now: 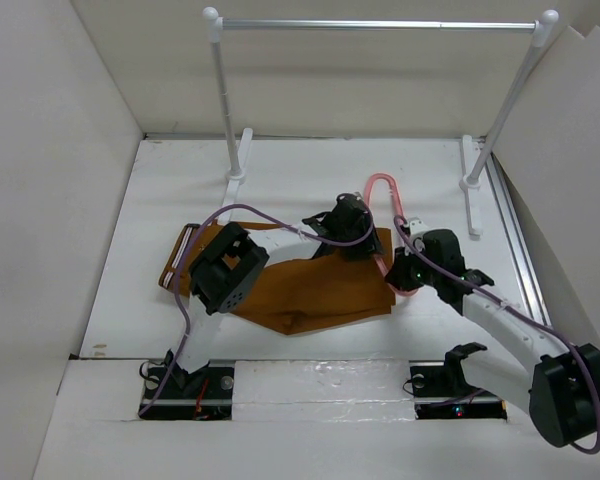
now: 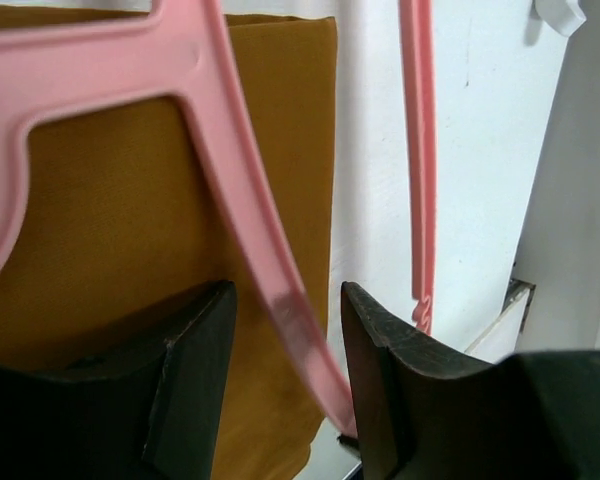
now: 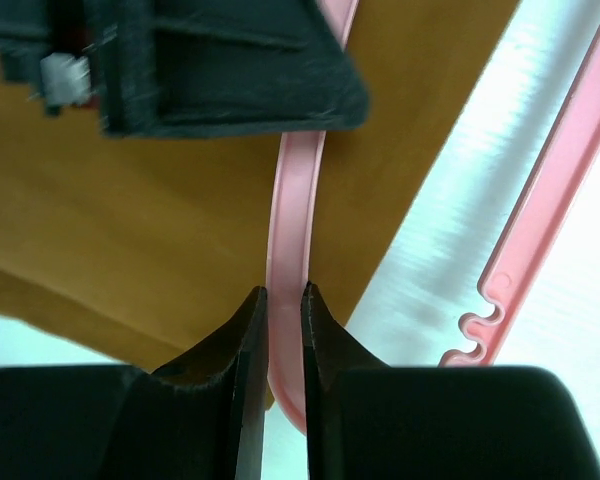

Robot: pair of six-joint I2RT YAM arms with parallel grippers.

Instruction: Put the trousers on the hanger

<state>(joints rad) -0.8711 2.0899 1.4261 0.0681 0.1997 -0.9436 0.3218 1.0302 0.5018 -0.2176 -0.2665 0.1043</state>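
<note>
Both the left pincer (image 1: 360, 245) and the right pincer (image 1: 398, 278) meet at the trousers (image 1: 320, 285), seen from above.

Left wrist: the left pincer stands wide, the hanger (image 2: 205, 90) bar between its jaws and the trousers beneath.

Right wrist: the right pincer pinches the hanger bar, the trousers behind it.

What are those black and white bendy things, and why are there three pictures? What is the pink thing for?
Those are two robot arms, a left arm and a right arm, bolted to the near edge of a white table. The wide picture comes from a camera above and behind them. The two close-up pictures come from small cameras on the wrists, so each shows its own black fingers. On the table lie brown trousers, and a pink hanger lies partly over them. At the back stands a silver clothes rail. The right gripper pinches a thin bar of the hanger. The left gripper is open, with one finger on each side of the same bar.
</note>
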